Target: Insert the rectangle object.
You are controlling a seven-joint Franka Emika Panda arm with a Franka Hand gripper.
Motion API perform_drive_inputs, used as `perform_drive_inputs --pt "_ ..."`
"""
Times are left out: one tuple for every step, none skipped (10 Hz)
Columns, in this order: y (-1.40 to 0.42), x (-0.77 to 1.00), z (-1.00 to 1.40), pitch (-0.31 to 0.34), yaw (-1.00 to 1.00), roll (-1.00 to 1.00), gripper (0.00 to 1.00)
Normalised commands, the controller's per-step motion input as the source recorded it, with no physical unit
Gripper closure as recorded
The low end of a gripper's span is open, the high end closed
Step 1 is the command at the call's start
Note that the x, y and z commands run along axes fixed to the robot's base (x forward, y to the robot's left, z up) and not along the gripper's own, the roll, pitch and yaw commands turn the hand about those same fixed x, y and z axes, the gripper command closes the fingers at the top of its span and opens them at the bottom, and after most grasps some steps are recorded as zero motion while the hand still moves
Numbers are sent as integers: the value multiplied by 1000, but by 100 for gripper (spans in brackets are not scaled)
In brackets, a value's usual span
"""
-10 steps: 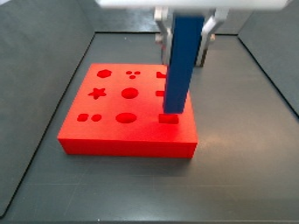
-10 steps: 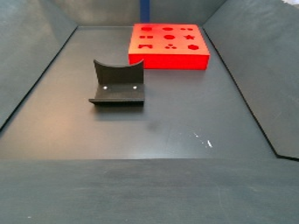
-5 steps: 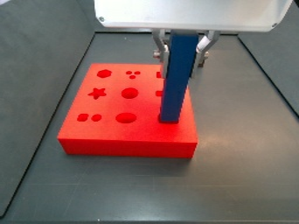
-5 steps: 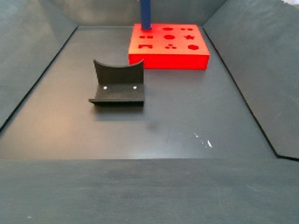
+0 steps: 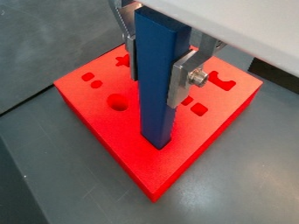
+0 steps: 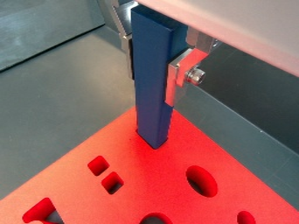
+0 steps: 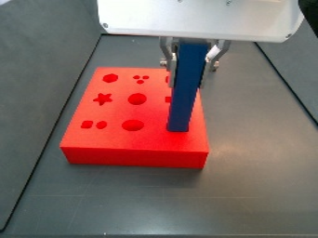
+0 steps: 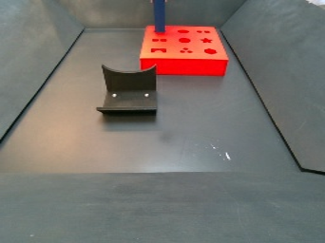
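Hand clamped on upper part of rectangle object, held upright over corner of red block. Lower end entered rectangular hole; insertion judged begun, most of bar above surface. Remaining: push down, release. Dark holder sat apart on bench.

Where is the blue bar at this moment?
The blue bar stands upright in the gripper, its lower end entering a hole near a corner of the red block, as both wrist views show; the dark holder sits apart.
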Motion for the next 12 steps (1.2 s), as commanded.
perform_drive_inputs --pt "117 166 -897 71 0 -24 100" --pt "106 140 -1000 117 0 0 100" --pt "83 103 -1000 11 360 0 100" --pt "100 51 -1000 14 451 0 100" --pt "91 0 -1000 41 343 16 100" --pt "117 0 -860 47 331 49 100" --pt "20 9 -523 44 323 0 100" --pt "0 -114 -240 0 0 0 100" --pt "0 0 -26 0 0 0 100" --pt "-89 243 -491 -97 -406 111 100" --pt "0 209 -323 -374 -506 -73 100" --pt "0 103 -200 -433 -514 -144 100"
